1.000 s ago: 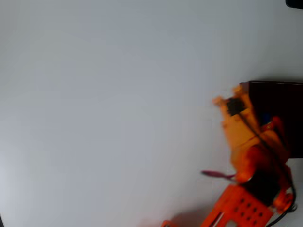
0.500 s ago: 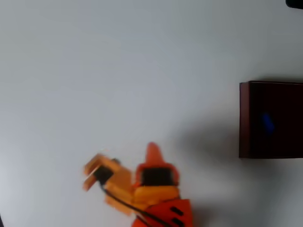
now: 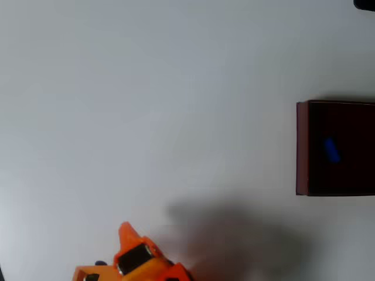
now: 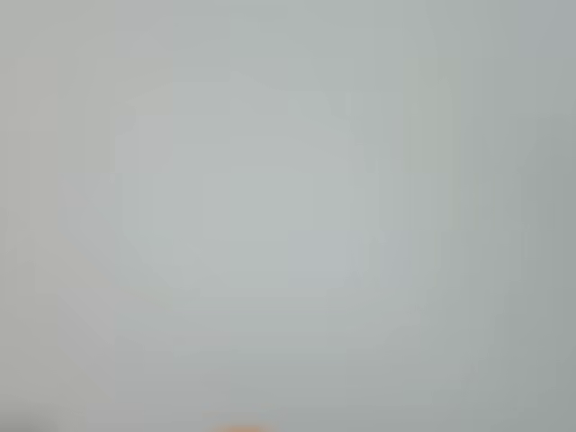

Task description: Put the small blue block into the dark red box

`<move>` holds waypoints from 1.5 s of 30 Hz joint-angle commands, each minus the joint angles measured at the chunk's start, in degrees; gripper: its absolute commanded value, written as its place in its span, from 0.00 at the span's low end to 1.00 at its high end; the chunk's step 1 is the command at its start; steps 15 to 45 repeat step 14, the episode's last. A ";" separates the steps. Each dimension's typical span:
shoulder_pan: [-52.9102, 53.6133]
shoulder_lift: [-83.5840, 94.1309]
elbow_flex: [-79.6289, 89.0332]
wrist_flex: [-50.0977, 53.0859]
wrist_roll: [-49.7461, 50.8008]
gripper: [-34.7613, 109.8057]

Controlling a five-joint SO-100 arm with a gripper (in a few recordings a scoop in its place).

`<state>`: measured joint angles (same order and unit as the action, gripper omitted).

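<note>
Task looks done: the small blue block [image 3: 331, 150] lies inside the dark red box [image 3: 302, 149] at the surface's [image 3: 146, 88] right edge. The overhead view has the orange arm [image 3: 137, 262] at the bottom edge, well apart from the box. End effector state can't be told; wrist view is blurred pale grey.

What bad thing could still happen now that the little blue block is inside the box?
Not much, probably. The small blue block already lies inside the dark red box, and the orange arm sits far off at the bottom edge of the overhead view. One risk: the box runs off the right edge of that view, so a bump there might go unseen. Another: the wrist view is just blur, no help for checking.
</note>
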<state>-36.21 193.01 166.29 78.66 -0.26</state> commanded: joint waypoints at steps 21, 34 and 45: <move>-2.55 2.29 6.50 -0.79 -0.88 0.24; -2.55 2.29 6.50 -0.79 -0.88 0.24; -2.55 2.29 6.50 -0.79 -0.88 0.24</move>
